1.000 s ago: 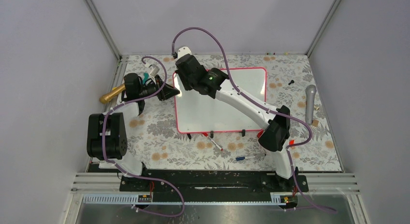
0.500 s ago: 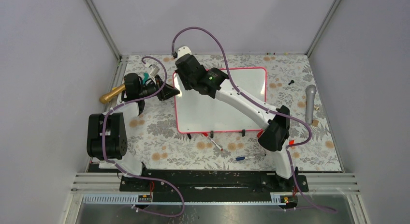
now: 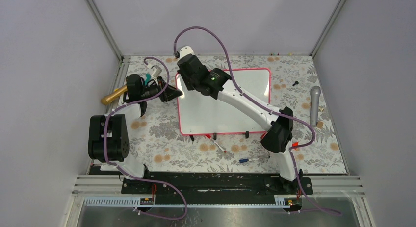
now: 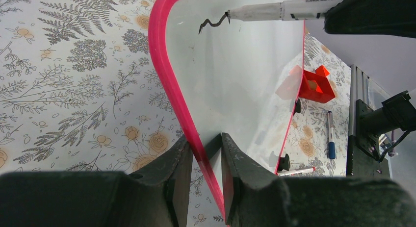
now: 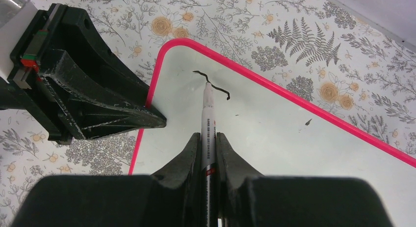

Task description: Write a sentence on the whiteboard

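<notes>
1. Moved a little since a second ago: right arm (image 3: 245,102) eased a touch to the left, elbow and wrist together. Left arm (image 3: 110,138) and board (image 3: 208,116) as before.
2. Board tilted up from the floral tabletop (image 3: 162,134), mid-table and towards the far side. Pink frame, small black clips (image 3: 215,136) along the near edge.
3. Left jaws (image 4: 205,141) clenched on the pink frame at the board's left edge, one finger on the board side and one over the cloth. Seen from above (image 3: 174,93), just at the far-left part of that edge.
4. Right jaws (image 5: 209,138) clamped tight on a marker (image 5: 208,114), barrel running out between the fingers towards the far-left corner.
5. Marker tip on a short black squiggle (image 5: 211,85), the only writing on the board. Same stroke in the left wrist view (image 4: 211,25), with the marker (image 4: 274,11) coming in from the right. Rest of the white surface (image 5: 294,153) bare but for a small dark fleck.
6. Loose on the cloth near the board's front edge: red-capped pen (image 3: 219,147), blue pen (image 3: 250,160), red piece (image 4: 314,85).
7. Grey microphone (image 3: 315,104) well to the right of the board, and a gold handle (image 3: 114,94) by the left arm's wrist.
</notes>
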`<control>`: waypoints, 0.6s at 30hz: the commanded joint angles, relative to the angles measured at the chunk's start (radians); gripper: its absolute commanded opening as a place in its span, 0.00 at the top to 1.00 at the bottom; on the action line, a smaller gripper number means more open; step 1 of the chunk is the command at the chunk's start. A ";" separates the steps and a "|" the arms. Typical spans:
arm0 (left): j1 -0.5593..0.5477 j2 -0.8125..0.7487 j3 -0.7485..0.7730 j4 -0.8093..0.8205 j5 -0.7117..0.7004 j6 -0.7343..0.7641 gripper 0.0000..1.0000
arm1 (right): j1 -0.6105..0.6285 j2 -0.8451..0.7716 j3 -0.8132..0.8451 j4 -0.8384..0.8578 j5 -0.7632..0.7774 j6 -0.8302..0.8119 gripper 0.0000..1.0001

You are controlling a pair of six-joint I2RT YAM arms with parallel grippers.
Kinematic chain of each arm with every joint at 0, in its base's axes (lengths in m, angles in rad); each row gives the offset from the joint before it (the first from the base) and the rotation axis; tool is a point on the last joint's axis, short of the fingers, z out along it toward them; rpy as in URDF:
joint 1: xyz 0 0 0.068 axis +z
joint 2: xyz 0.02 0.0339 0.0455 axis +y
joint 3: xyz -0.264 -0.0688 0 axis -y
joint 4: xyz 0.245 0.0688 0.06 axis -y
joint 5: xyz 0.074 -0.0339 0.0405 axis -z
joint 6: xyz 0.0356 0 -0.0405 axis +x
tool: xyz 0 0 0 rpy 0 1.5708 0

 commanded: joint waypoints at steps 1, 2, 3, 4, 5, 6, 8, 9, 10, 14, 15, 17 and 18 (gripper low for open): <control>-0.018 -0.027 0.008 0.015 0.003 0.072 0.86 | -0.002 0.019 0.055 -0.007 0.033 -0.014 1.00; -0.018 -0.027 0.008 0.015 0.003 0.073 0.86 | -0.002 0.020 0.054 -0.007 0.032 -0.013 1.00; -0.018 -0.027 0.008 0.014 0.003 0.074 0.86 | -0.002 0.021 0.054 -0.006 0.033 -0.013 1.00; -0.019 -0.027 0.009 0.013 0.003 0.074 0.86 | -0.002 0.022 0.054 -0.008 0.032 -0.014 1.00; -0.020 -0.027 0.008 0.012 0.000 0.074 0.86 | -0.002 0.023 0.054 -0.008 0.033 -0.013 1.00; -0.019 -0.027 0.008 0.012 0.001 0.074 0.86 | -0.002 0.024 0.055 -0.010 0.032 -0.014 1.00; -0.020 -0.027 0.009 0.010 0.001 0.075 0.86 | -0.002 0.025 0.054 -0.009 0.036 -0.013 1.00; -0.020 -0.027 0.009 0.010 0.001 0.075 0.86 | -0.002 0.026 0.053 -0.010 0.038 -0.013 1.00; -0.019 -0.027 0.010 0.010 0.001 0.077 0.86 | -0.001 0.026 0.051 -0.011 0.039 -0.014 1.00; -0.019 -0.027 0.009 0.007 0.001 0.078 0.86 | -0.002 0.024 0.046 -0.010 0.042 -0.015 1.00; -0.019 -0.027 0.010 0.006 0.000 0.080 0.86 | -0.002 0.024 0.045 -0.010 0.045 -0.015 1.00; -0.021 -0.027 0.010 0.006 0.000 0.080 0.86 | -0.002 0.023 0.043 -0.011 0.049 -0.015 1.00; -0.021 -0.027 0.009 0.005 0.001 0.080 0.86 | -0.002 0.023 0.041 -0.010 0.050 -0.015 1.00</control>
